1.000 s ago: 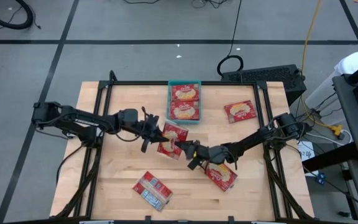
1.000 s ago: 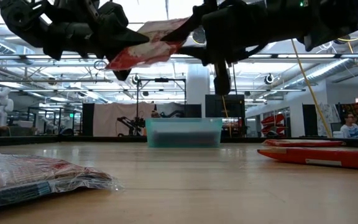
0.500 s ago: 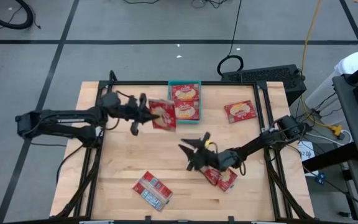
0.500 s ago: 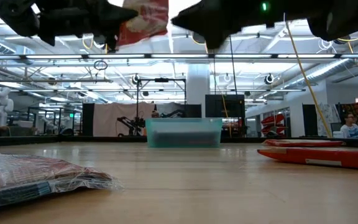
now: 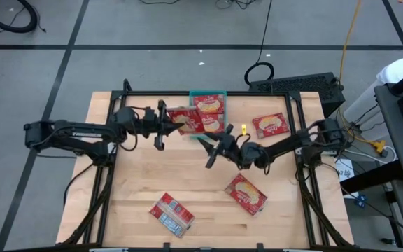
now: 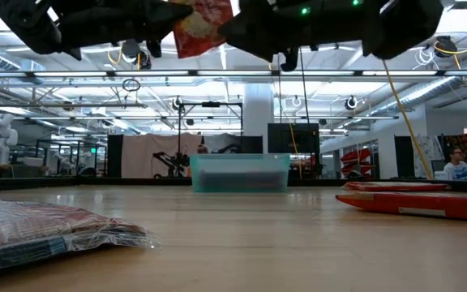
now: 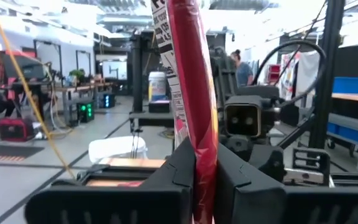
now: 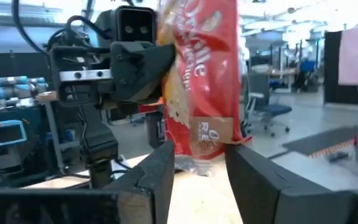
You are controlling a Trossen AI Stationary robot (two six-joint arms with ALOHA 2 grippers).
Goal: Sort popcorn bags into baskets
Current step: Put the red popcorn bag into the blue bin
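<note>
My left gripper (image 5: 165, 127) is shut on a red popcorn bag (image 5: 186, 120) and holds it in the air just left of the teal basket (image 5: 208, 92), which stands at the table's far edge with two bags (image 5: 208, 115) lying in it. My right gripper (image 5: 208, 149) is open, raised, just near-right of the held bag. In the right wrist view the bag (image 8: 201, 81) shows beyond the spread fingers (image 8: 160, 171); I see no touch. Three more bags lie flat on the table (image 5: 271, 125) (image 5: 247, 194) (image 5: 171, 215). My left gripper pinches the bag between its two fingers at the bag's left end (image 7: 204, 155). The fingers come about level from the table's left. The bag stands on edge ahead of the fingers, lifted clear of the table (image 6: 205, 20).
Dark frame rails run along the table's left and right sides (image 5: 107, 175) (image 5: 303, 182). Bare wood lies in the table's middle (image 5: 187, 178). In the low view a bag (image 6: 47, 227) lies close at the near left and another (image 6: 420, 199) at the right.
My right gripper has opened and let go of the bag that both grippers held, then rolled and moved up and toward the far edge. My left gripper has carried the bag up and toward the basket; the bag has turned from lying slanted to standing on edge.
</note>
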